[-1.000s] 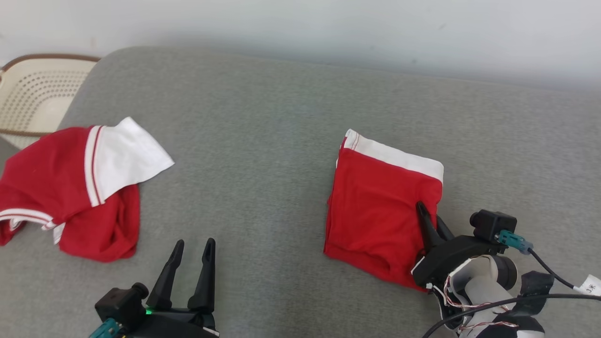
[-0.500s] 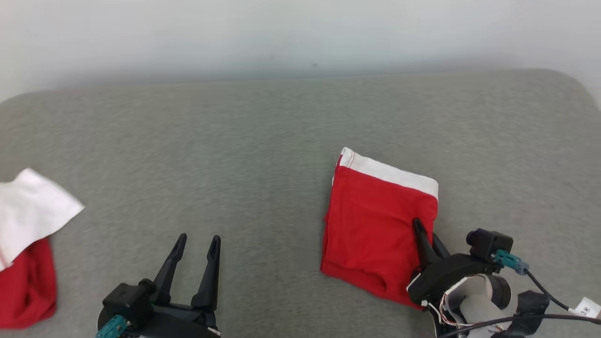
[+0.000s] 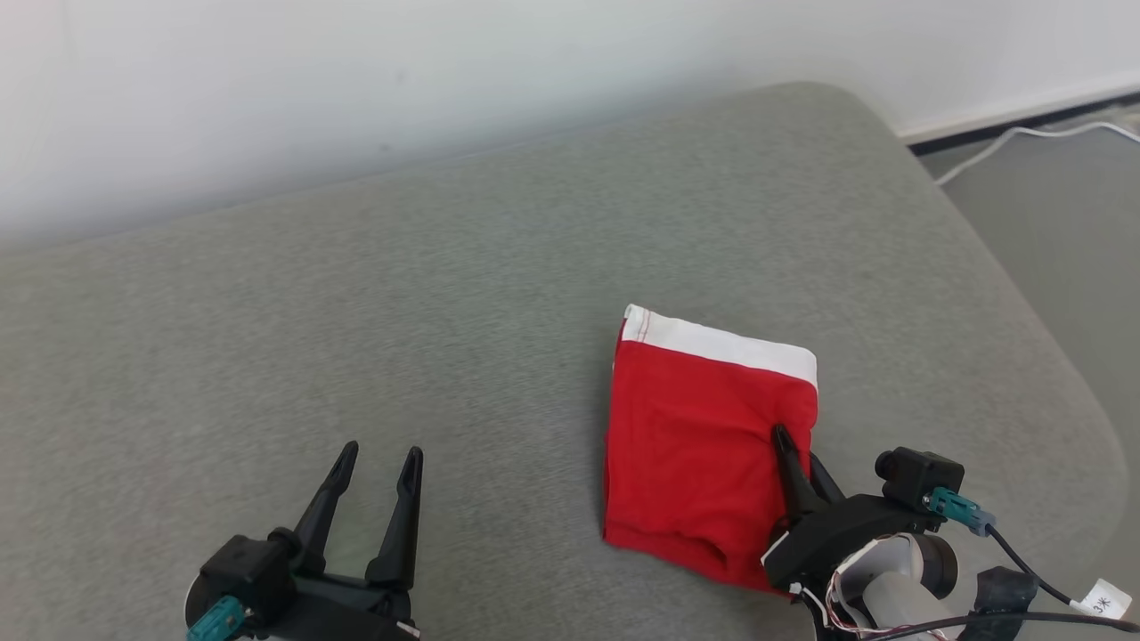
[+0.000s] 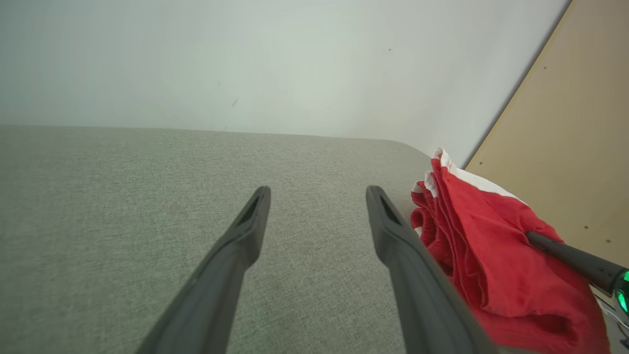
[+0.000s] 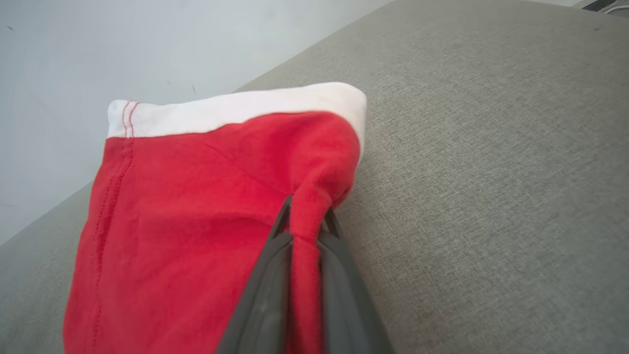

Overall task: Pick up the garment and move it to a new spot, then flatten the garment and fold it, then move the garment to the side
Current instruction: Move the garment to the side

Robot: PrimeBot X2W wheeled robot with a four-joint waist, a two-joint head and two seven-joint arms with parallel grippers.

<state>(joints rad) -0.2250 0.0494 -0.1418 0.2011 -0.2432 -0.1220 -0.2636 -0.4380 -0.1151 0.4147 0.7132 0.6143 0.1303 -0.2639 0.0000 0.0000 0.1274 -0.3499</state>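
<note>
The garment [image 3: 695, 445] is red with a white band and lies folded into a rectangle on the grey cushion [image 3: 445, 312], toward its right end. My right gripper [image 3: 797, 445] is shut on the garment's right edge, and the right wrist view shows a ridge of red cloth of the garment [image 5: 196, 196] pinched between the right gripper's [image 5: 307, 211] fingers. My left gripper [image 3: 381, 450] hovers open over bare cushion to the left, holding nothing. In the left wrist view the left gripper [image 4: 318, 191] is spread wide, with the garment [image 4: 491, 255] bunched to its right.
The cushion's rounded right edge [image 3: 1024, 312] drops to the floor, where a white cable [image 3: 1024, 138] runs along the wall. A pale wall [image 3: 356, 89] backs the cushion. A beige panel [image 4: 565, 147] stands at the right of the left wrist view.
The camera has swung right, so the basket and a second red-and-white garment left the picture. The right gripper has dragged the folded garment right across the cushion, away from that other garment.
</note>
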